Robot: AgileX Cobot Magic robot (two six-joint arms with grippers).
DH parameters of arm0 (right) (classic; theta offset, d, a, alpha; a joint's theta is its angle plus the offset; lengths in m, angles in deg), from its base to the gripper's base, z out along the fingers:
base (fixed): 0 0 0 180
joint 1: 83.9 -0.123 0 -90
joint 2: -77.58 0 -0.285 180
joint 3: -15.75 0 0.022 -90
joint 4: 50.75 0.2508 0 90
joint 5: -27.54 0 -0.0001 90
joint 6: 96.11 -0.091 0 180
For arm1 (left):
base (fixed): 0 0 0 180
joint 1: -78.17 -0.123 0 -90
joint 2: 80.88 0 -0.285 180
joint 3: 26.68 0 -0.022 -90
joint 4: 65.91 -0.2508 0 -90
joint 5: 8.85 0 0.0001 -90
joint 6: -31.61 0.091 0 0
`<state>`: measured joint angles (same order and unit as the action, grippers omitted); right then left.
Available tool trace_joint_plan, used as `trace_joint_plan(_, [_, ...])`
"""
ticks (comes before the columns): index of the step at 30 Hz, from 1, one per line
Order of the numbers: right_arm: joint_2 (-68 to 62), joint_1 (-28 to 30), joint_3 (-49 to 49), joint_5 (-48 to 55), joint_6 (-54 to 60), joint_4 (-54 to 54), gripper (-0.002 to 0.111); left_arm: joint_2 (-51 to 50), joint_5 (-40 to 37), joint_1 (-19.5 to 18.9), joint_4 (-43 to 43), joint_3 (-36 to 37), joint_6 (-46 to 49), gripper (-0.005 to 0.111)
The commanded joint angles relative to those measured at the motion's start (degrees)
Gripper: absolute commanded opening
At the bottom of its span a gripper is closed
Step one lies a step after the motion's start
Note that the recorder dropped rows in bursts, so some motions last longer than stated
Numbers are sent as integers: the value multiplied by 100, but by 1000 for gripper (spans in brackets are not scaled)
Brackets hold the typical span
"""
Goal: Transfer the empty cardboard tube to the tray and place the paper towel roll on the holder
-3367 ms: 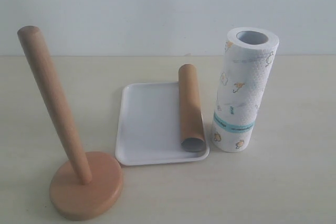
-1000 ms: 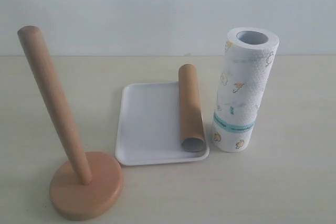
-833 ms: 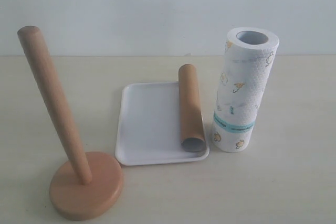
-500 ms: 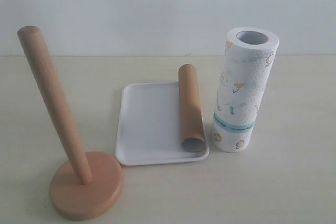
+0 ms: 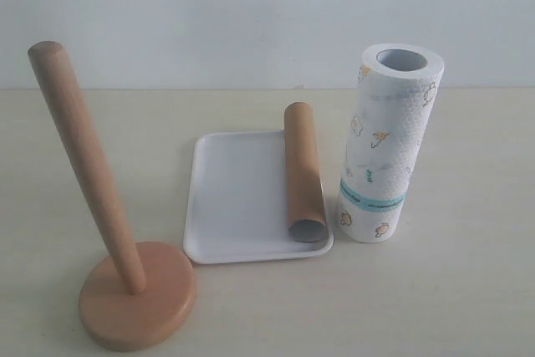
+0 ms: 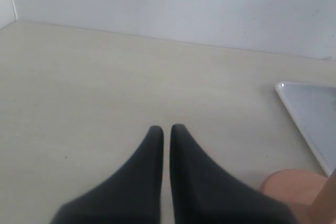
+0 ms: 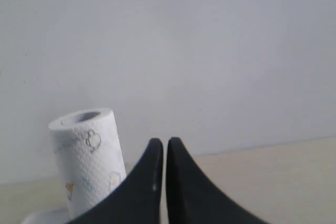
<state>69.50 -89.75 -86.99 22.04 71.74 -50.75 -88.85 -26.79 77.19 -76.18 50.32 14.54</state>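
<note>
The left gripper has its jaws together on nothing, with a tray corner and the holder base off to one side of them. The right gripper is also closed and empty, and the paper roll stands upright just beyond one finger. The cardboard tube lies in the tray.

Exterior view: set before the bench, slightly above and near, facing the wall, with the holder at lower left of the frame and the paper towel roll at right. Left wrist view: looks low along the bench past the left tool, sharing the tray corner and holder base. Right wrist view: aimed level past the right tool at the wall, sharing the roll.
</note>
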Motion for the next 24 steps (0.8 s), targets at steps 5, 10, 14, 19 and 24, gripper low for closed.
trace_joint_plan(5, [30, 15, -363, -1704, -1021, 0, 3, 18, -6, -14, 19, 22, 25, 4])
trace_joint_plan(10, [30, 15, -363, -2396, -1021, 0, 3, 18, -6, -14, 19, 22, 25, 4])
trace_joint_plan(14, [30, 15, -363, -3106, -1008, 0, 3, 18, -6, -14, 19, 22, 25, 4])
trace_joint_plan(19, [30, 15, -541, -5163, -252, 416, 3, 18, -6, -14, 19, 22, 25, 4])
trace_joint_plan(24, [-8, 15, -1712, -4558, 94, 654, 3, 18, -6, -14, 19, 22, 25, 4])
